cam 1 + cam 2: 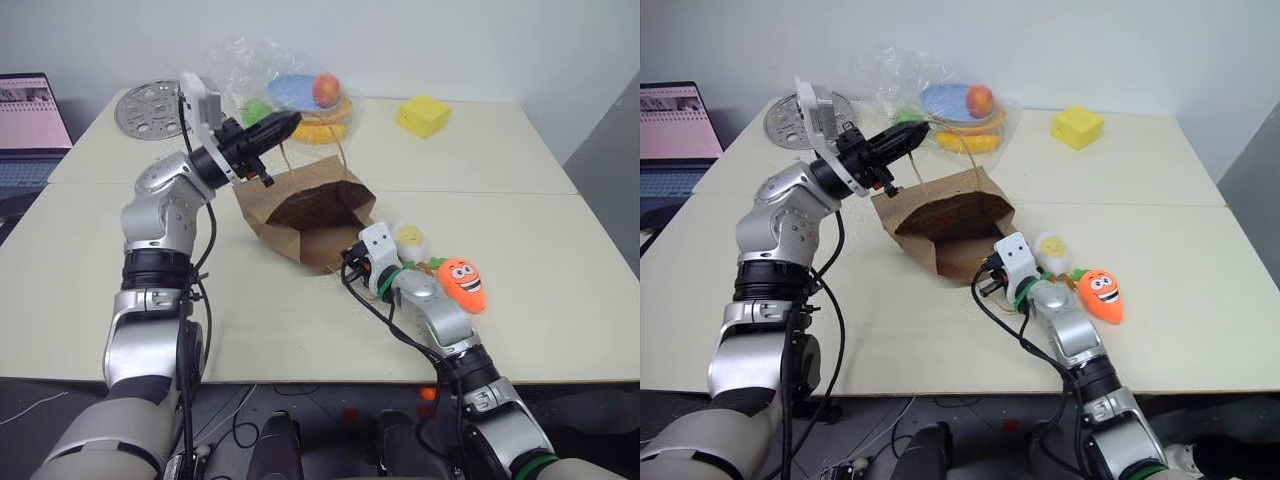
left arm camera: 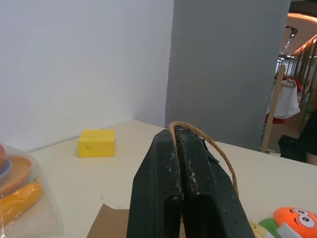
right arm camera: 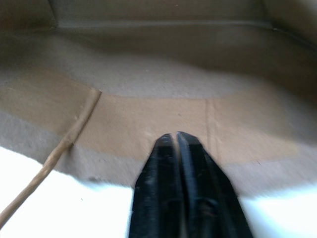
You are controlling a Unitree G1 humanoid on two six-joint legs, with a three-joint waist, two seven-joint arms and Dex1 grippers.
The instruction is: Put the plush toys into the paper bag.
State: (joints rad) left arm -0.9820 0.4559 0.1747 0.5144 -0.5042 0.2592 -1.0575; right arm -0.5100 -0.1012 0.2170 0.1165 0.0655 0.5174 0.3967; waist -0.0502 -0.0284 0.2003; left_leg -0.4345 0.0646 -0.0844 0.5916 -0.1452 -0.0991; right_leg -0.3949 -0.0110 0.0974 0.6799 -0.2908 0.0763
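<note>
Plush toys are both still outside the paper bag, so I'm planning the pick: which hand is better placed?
The right hand: it sits at the bag's mouth beside the egg and carrot. The left hand is busy pinching the bag's handle.

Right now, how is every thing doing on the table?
Bag: on its side, mouth open, handle pinched.
Left tool: shut on the handle.
Right tool: shut, empty, at the bag's mouth.
Carrot: lying outside the bag.
Egg: lying outside the bag.

No readable text, label, brand or number from my seat. Laptop screen (image 1: 33, 108), well off past left gripper (image 1: 285, 124), too small to read.
</note>
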